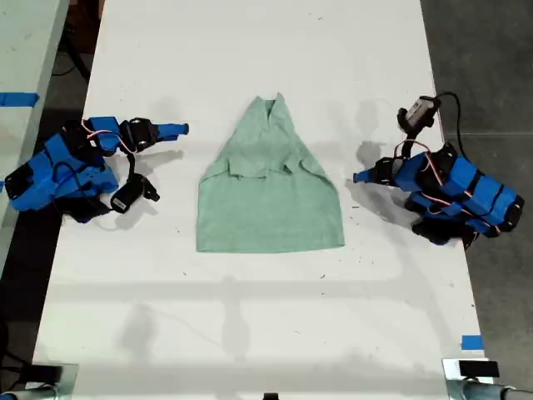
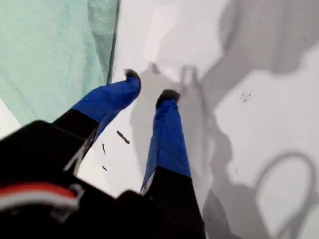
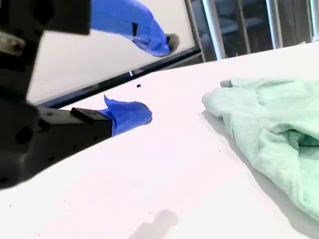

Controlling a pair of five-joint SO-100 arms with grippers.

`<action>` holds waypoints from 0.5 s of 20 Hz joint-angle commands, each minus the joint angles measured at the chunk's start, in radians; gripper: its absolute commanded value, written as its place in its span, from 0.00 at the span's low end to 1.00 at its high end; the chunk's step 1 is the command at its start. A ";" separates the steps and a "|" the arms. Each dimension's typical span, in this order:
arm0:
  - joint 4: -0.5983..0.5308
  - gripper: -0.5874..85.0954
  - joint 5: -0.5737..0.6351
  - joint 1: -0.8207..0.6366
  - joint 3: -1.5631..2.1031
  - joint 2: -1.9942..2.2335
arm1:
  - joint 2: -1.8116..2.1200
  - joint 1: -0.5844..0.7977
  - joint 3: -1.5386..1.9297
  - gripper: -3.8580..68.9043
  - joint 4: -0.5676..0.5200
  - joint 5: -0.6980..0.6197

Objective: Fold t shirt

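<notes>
The pale mint-green t shirt (image 1: 271, 196) lies flat at the middle of the white table (image 1: 250, 333), its upper part folded inward so it narrows to a point at the far end. My first gripper (image 1: 360, 177) rests on the table just off the shirt's edge on the exterior view's right, open and holding nothing. In the first wrist view the gripper (image 2: 150, 84) has the shirt (image 2: 50, 50) close beside one fingertip. My second gripper (image 1: 176, 129) sits at the exterior view's left, apart from the shirt. It is open wide (image 3: 152, 79) and empty, with the shirt (image 3: 269, 134) ahead to one side.
Both blue arms lie low at the table's side edges. A blue tape mark (image 1: 470, 342) is near the front corner on the exterior view's right. A second table with blue tape (image 1: 17, 98) stands at that view's left. Dark floor (image 1: 491, 67) borders the right.
</notes>
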 commanded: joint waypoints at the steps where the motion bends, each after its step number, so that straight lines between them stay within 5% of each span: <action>1: 0.002 0.23 -0.020 -0.008 0.035 0.008 | 0.008 0.011 0.023 0.29 0.003 0.015; 2: 0.000 0.20 -0.020 -0.005 0.035 0.008 | 0.008 0.012 0.023 0.29 0.005 0.015; 3: 0.000 0.05 -0.017 0.002 0.034 0.008 | 0.008 0.012 0.023 0.23 0.005 0.011; 4: -0.006 0.02 -0.009 0.026 0.031 0.008 | 0.008 0.015 0.023 0.07 0.006 0.011; 10: -0.014 0.00 -0.005 0.052 0.028 0.008 | 0.008 0.023 0.023 0.05 0.006 0.006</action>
